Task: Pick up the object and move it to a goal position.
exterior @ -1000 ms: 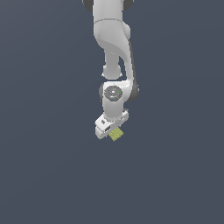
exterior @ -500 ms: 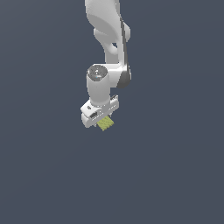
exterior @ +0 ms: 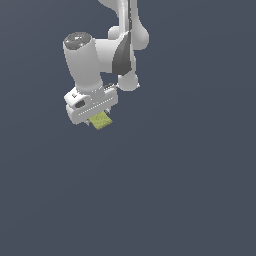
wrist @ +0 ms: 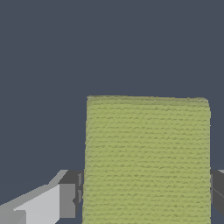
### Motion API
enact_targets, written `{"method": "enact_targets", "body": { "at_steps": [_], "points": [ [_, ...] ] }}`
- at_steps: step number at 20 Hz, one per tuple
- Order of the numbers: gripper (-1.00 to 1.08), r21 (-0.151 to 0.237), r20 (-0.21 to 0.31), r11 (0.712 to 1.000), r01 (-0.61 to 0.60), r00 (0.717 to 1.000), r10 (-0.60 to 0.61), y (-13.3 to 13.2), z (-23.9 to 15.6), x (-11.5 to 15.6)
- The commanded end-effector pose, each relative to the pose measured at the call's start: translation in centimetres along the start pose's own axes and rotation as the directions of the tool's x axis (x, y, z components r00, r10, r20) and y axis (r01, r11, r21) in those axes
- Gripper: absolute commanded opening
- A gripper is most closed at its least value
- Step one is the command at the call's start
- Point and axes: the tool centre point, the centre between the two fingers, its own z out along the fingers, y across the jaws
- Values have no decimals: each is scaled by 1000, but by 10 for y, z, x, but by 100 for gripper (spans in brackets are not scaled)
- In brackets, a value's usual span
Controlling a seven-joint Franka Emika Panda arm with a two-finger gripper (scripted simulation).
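Observation:
The object is a small flat yellow-green block (exterior: 101, 120) with a faintly ribbed surface. In the exterior view it sticks out from under my white gripper (exterior: 96, 116), which is shut on it and holds it in the air. In the wrist view the block (wrist: 147, 159) fills the space between the two fingers, with one finger (wrist: 65, 200) pressed on one side and the other finger (wrist: 217, 189) at the frame's edge. The block's part inside the hand is hidden.
The white arm (exterior: 102, 55) comes down from the top of the exterior view. Behind everything is a plain dark grey-blue surface (exterior: 190, 190). No goal marker shows.
The gripper, still holding the block, has moved toward the exterior view's left and upward, and looks larger in the frame. The grip has not changed.

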Motion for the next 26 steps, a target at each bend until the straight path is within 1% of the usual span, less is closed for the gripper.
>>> {"method": "enact_targets", "body": {
  "at_steps": [1,8,14,20,26],
  "points": [
    [-100,0,-2,1000,1,1000,-1,9,-26,-18],
    [-100,1,-2,1000,1,1000,-1,35,-90,-64],
    [-100,0,-1,1000,0,1000,0,52,-127,-90],
    [-100,0,0,1000,0,1000,0,61,-146,-103],
    [-100,-1,1,1000,0,1000,0,63,-146,-103]
  ]
}}
